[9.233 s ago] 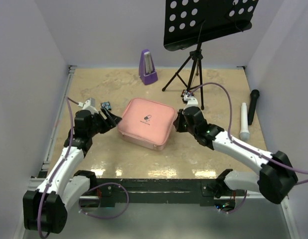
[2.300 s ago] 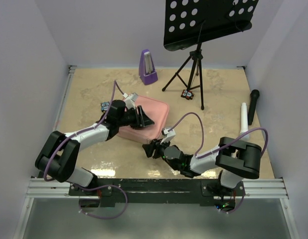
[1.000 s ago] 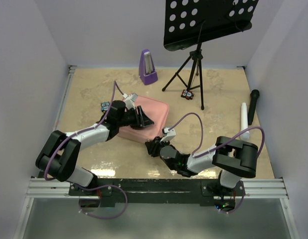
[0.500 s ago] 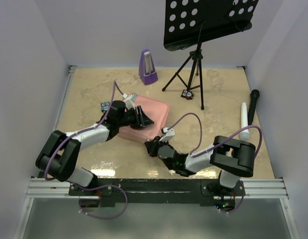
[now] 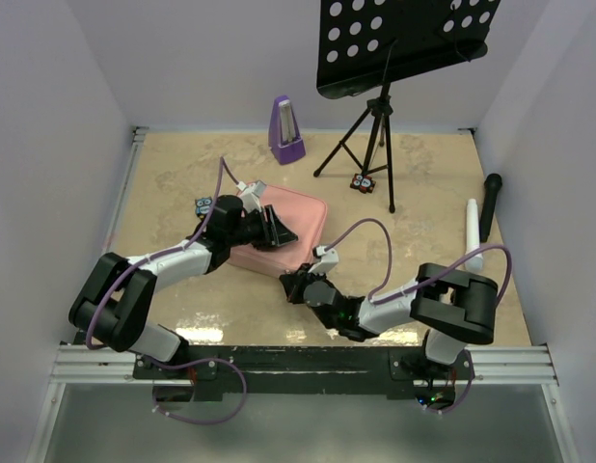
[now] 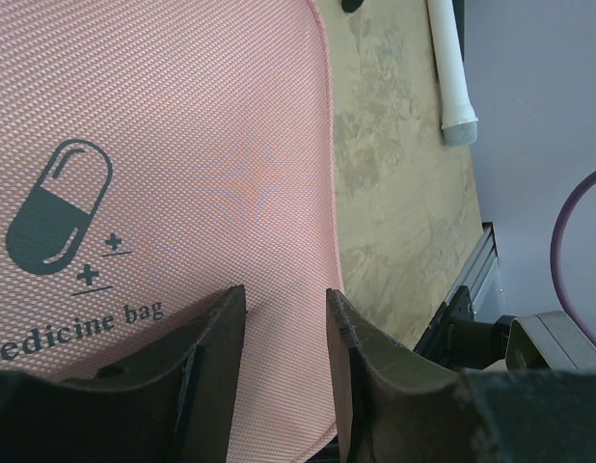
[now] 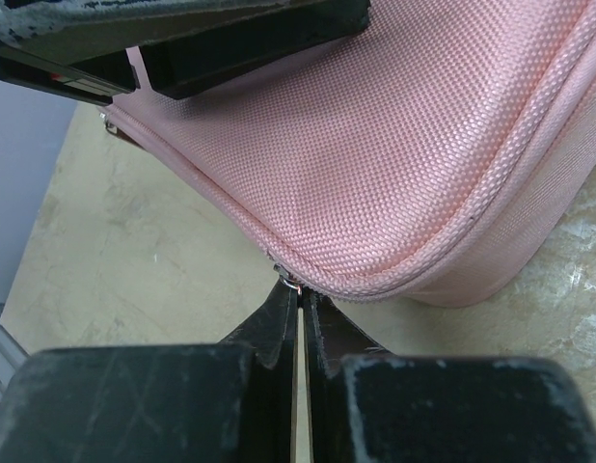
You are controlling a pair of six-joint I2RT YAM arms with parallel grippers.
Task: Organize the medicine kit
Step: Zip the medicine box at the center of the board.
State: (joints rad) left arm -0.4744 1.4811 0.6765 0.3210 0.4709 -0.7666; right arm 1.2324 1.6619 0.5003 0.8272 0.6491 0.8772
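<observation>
At the near corner, your right gripper (image 7: 298, 294) pinches the zip pull (image 7: 290, 281). The kit (image 5: 310, 220) lies closed mid-table: soft, light, likely to slide. Draw along the zip. The left gripper (image 6: 284, 309), fingers half spread, rests on the lid (image 6: 182, 145).

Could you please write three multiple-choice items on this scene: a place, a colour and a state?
1. Where is the metronome? A on the table beyond the medicine kit; B on top of the kit; C inside the kit.
2. The kit's colour? A blue; B pink; C green.
3. The right claw is: A wide open; B gripping the metronome; C shut on the zip pull.
Answers: 1 A, it stands at the far edge; 2 B, pink fabric; 3 C, it pinches the pull at the kit's corner.
</observation>
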